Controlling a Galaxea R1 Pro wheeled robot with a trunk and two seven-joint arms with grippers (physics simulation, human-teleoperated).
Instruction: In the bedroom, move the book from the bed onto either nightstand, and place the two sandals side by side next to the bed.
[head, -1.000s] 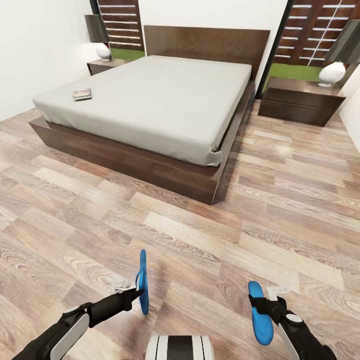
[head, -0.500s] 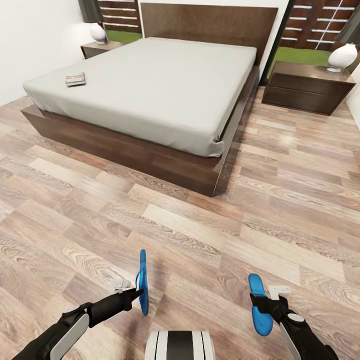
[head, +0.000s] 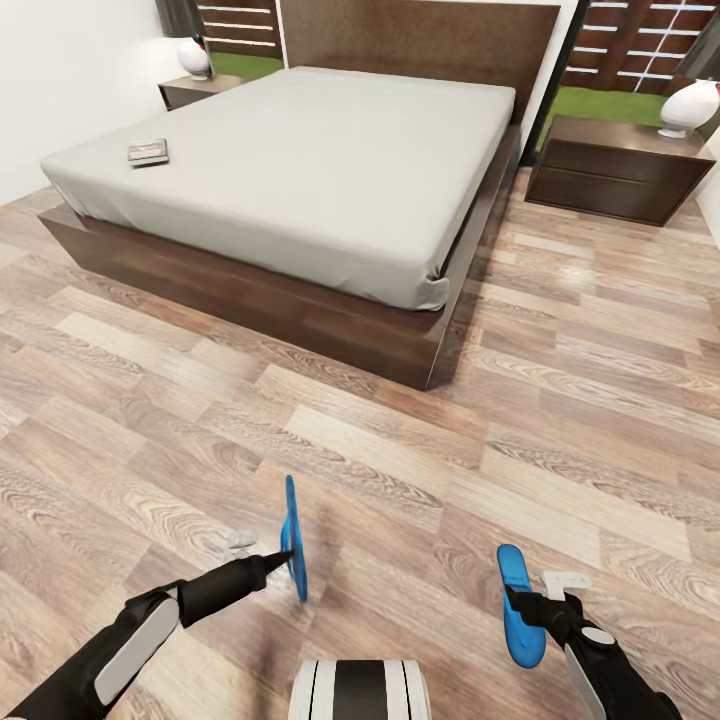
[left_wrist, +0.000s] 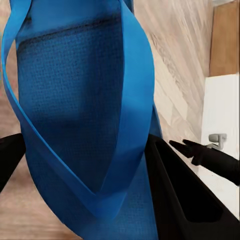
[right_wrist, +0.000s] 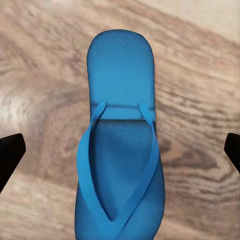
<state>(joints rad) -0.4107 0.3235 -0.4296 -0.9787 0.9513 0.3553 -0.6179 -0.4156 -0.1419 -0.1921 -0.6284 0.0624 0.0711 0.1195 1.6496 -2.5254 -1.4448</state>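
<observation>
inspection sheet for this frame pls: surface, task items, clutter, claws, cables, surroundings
Surface: wood-plank floor, bare but for the right sandal between robot and bed.
Job's things: book lies on the bed, near its left edge. Left sandal held on edge above the floor; right sandal lying sole-down on the floor. Nightstands at left and right of the bed.
Clutter: a white lamp on the right nightstand, another on the left one.
Claws: left claw shut on the left sandal; right claw open over the right sandal.
Cables: nothing seen.
Surroundings: white walls, dark-framed windows behind the headboard.
</observation>
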